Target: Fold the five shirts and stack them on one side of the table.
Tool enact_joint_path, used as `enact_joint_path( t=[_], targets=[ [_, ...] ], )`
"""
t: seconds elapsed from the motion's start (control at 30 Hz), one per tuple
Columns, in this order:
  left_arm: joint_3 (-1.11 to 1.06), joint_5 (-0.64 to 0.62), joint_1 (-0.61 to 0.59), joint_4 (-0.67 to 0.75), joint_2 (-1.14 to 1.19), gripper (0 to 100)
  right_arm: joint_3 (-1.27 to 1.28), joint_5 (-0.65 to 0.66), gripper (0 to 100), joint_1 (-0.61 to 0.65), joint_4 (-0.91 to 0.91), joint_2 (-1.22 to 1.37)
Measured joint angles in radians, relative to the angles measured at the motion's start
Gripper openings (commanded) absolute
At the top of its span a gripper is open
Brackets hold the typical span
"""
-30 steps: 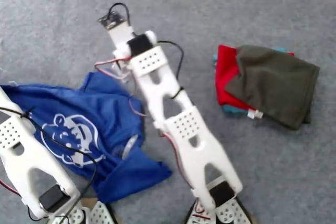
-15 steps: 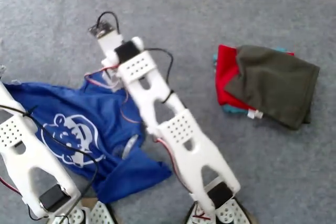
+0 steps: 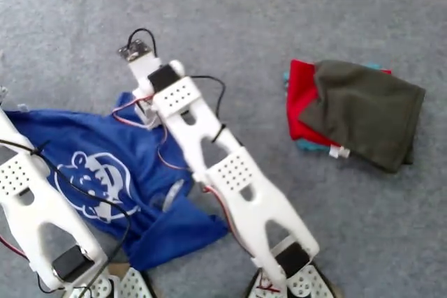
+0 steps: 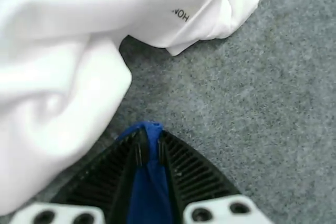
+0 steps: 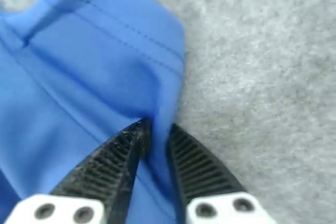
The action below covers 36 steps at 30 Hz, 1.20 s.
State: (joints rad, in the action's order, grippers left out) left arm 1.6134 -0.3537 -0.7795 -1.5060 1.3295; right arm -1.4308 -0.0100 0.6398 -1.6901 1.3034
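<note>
blue shirt within right hand

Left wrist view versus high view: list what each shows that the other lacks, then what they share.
Left wrist view adds a crumpled white cloth garment near the left tool, which is shut on the blue fabric shirt. High view adds a stack: an olive-green folded shirt on a red folded shirt and a teal folded shirt. Both show the blue shirt and the grey felt table cover.
</note>
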Motion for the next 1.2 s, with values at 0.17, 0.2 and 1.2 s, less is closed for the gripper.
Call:
enact_joint_path(
  t=[0.17,0.2,1.2],
  targets=[
    [0.0,0.0,0.0,0.0,0.0,3,-0.106,0.0,1.5,-0.038,-0.058,-0.011],
    [0.0,0.0,0.002,0.0,0.0,3,-0.126,0.0,1.5,-0.052,-0.063,-0.025],
    [0.002,0.0,0.002,-0.02,-0.048,3,-0.181,0.146,18.3,-0.037,-0.057,-0.078]
  ],
)
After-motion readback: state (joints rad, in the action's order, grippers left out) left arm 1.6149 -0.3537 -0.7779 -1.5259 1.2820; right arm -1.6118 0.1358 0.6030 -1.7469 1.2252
